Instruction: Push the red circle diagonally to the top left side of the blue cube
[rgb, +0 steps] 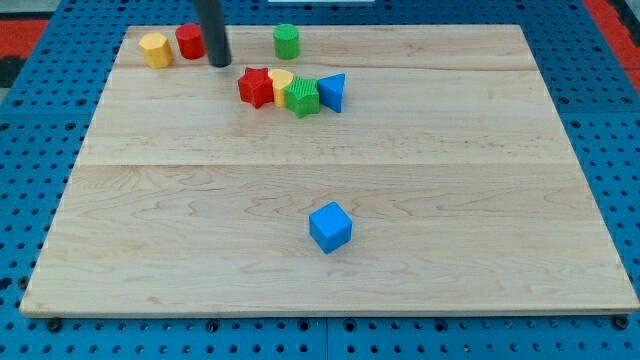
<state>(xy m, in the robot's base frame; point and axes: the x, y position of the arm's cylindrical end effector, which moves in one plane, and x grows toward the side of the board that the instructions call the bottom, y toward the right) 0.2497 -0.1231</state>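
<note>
The red circle (189, 41) stands near the board's top left, next to a yellow block (155, 48) on its left. My tip (220, 63) is just right of the red circle, very close to it or touching it. The blue cube (330, 226) sits alone in the lower middle of the board, far below and to the right of the red circle.
A green circle (286, 40) stands at the top middle. A tight row lies below it: red star (256, 87), yellow block (281, 82), green block (302, 97), blue triangle (333, 92). The wooden board (480, 200) lies on a blue pegboard.
</note>
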